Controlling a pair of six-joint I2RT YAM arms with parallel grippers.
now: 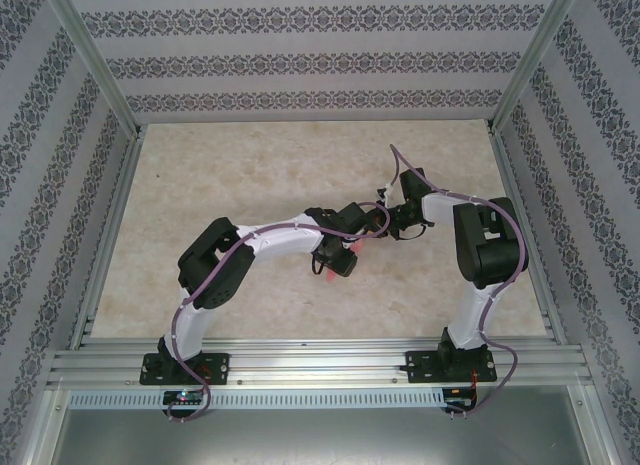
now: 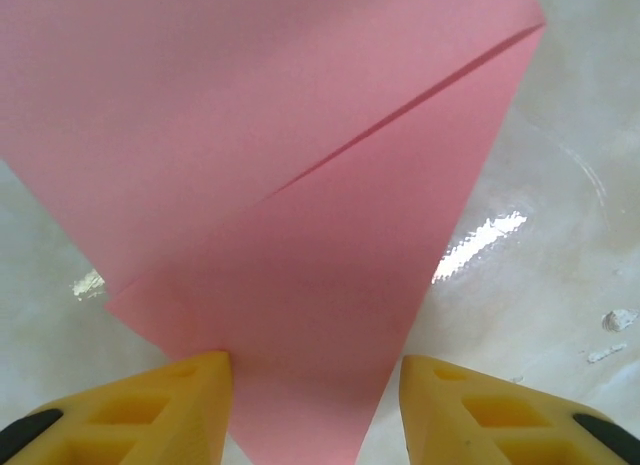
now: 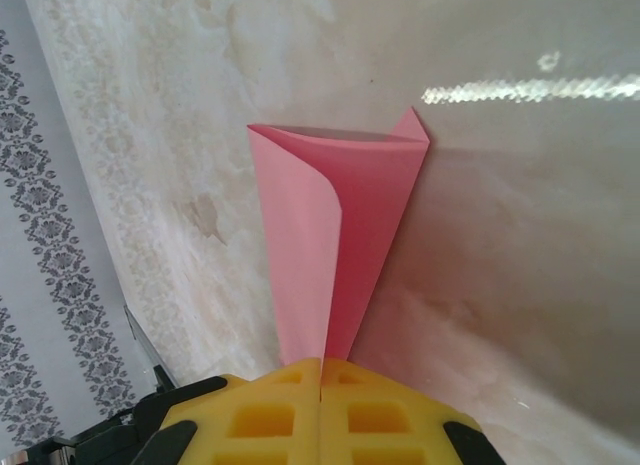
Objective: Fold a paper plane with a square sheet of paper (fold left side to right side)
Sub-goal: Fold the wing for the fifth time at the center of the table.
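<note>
The square sheet of paper (image 2: 300, 185), pink-red, is folded into a pointed shape with a diagonal crease and lies on the table, lifted only where my right gripper holds it. In the right wrist view the paper (image 3: 330, 235) rises as a narrow curled double layer from my right gripper (image 3: 321, 370), which is shut on its lower end. My left gripper (image 2: 315, 425) is open, and the paper's point lies between its yellow fingers (image 2: 170, 405); the left finger touches the paper's edge. From above, both grippers meet at mid-table, left gripper (image 1: 338, 263) and right gripper (image 1: 382, 225), with bits of pink paper (image 1: 328, 275) showing under them.
The beige marbled table top (image 1: 250, 175) is ringed by patterned walls (image 1: 300, 60) and an aluminium frame (image 1: 320, 360) at the near edge. Small white specks (image 2: 618, 320) lie on the table surface.
</note>
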